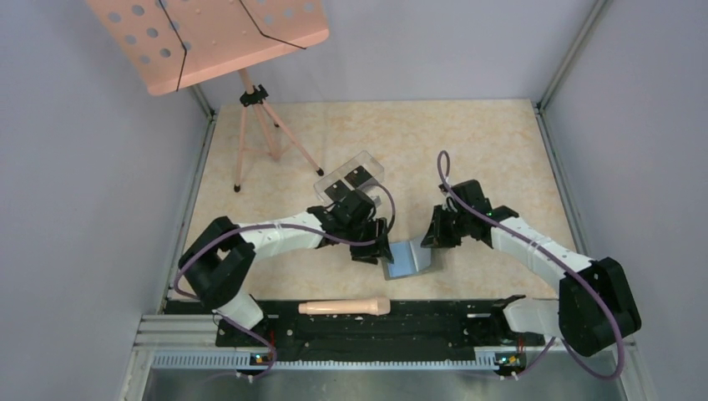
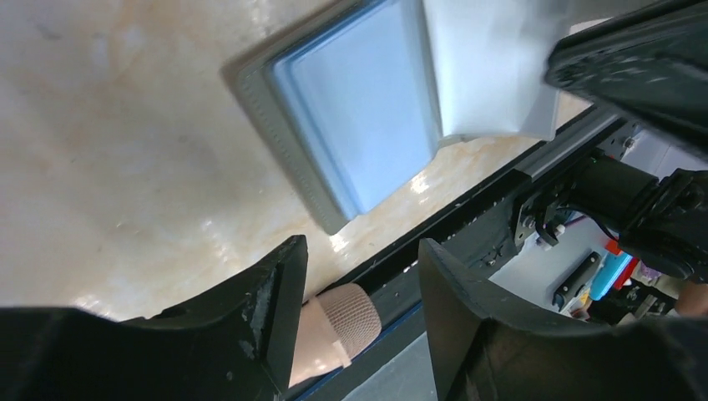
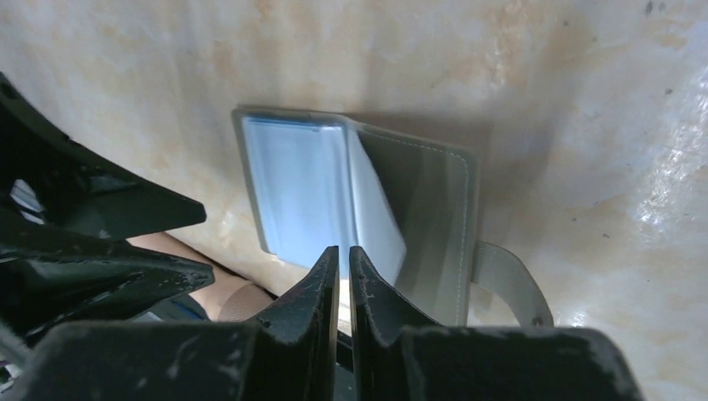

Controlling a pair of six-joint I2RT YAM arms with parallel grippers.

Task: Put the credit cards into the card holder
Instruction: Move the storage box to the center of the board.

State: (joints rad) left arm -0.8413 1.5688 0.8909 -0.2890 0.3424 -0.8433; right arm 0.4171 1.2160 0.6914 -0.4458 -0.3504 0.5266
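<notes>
Two robot arms are reaching inward over a pale marbled table (image 1: 493, 150) and meeting at the card holder (image 1: 407, 259) (image 2: 359, 117) (image 3: 292, 184). It is lying open near the table's front edge, with its bluish-gray inside facing up. The right gripper (image 1: 436, 238) (image 3: 343, 255) is pinching the edge of the holder's right-hand leaf, fingers pressed almost together, and that leaf is tilting up off the table. The left gripper (image 1: 373, 248) (image 2: 361, 251) is hovering just beside the holder's left edge, fingers spread, with nothing between them. Behind the left wrist a clear plastic box (image 1: 363, 163) is sitting with small black credit cards (image 1: 357, 176) showing inside it, apart from the holder. A beige rod-shaped handle (image 1: 344, 307) (image 2: 338, 322) is lying on the black rail (image 1: 434, 322) in front of the holder. A pink perforated music stand (image 1: 209, 33) is standing at the far left.
</notes>
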